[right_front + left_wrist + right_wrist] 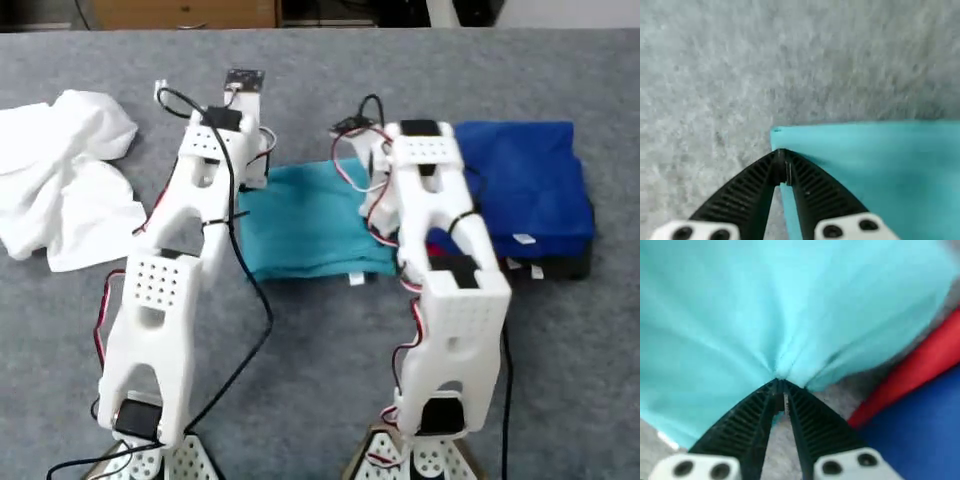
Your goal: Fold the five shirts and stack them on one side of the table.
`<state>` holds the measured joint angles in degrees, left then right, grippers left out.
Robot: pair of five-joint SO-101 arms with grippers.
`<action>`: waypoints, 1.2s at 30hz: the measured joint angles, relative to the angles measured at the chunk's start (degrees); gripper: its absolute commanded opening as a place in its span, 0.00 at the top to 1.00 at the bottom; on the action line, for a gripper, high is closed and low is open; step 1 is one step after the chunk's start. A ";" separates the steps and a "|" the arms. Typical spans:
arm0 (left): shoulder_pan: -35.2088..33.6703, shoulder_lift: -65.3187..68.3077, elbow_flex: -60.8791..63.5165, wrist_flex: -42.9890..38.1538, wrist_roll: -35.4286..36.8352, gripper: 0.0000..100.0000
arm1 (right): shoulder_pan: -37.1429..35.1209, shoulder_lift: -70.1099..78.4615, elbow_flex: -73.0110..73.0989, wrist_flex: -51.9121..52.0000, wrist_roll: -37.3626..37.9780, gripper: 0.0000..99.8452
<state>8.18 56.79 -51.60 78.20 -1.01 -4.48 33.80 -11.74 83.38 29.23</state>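
A teal shirt lies folded flat on the grey table between the two arms. My left gripper is shut on the teal shirt at its edge, just beside a corner. My right gripper is shut on the teal shirt at its other side, where the cloth puckers into the fingertips. To the right sits a stack with a blue shirt on top, a red shirt under it and a dark one at the bottom. A white shirt lies crumpled at the far left.
The grey felt table is bare along the back and in front of the teal shirt. Cables hang along both arms. A wooden cabinet stands beyond the far edge.
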 measured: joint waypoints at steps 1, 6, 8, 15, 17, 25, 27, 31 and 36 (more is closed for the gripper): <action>0.00 1.41 -2.11 0.18 1.41 0.98 | 0.53 -0.44 0.09 0.00 0.79 1.00; 0.00 6.86 -13.19 5.19 4.13 0.98 | 1.41 -4.75 -0.70 1.58 1.76 1.00; 0.00 8.26 -16.79 7.21 4.13 0.98 | 1.41 -7.56 -2.29 3.43 1.76 1.00; -0.18 9.41 -33.49 19.69 2.46 0.98 | 1.41 -18.11 -3.87 13.36 1.76 1.00; -0.35 9.41 -37.54 21.19 -0.35 0.98 | 1.41 -21.80 -2.02 15.56 1.76 1.00; -3.78 4.75 -32.97 22.07 -2.20 0.98 | -0.35 -41.67 20.13 10.64 0.18 0.99; -4.22 0.00 -26.64 22.07 -2.20 0.98 | -0.88 -46.59 26.99 6.77 -1.14 0.98; -4.31 -12.84 -7.74 22.07 -2.55 0.98 | -1.67 -53.98 38.77 -2.99 -9.41 0.81; -4.75 -31.74 22.42 14.51 -2.73 0.98 | -2.20 -56.09 46.33 -8.44 -28.22 0.62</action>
<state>3.43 25.05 -29.19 92.70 -3.74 -6.68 -22.29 34.59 74.95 1.01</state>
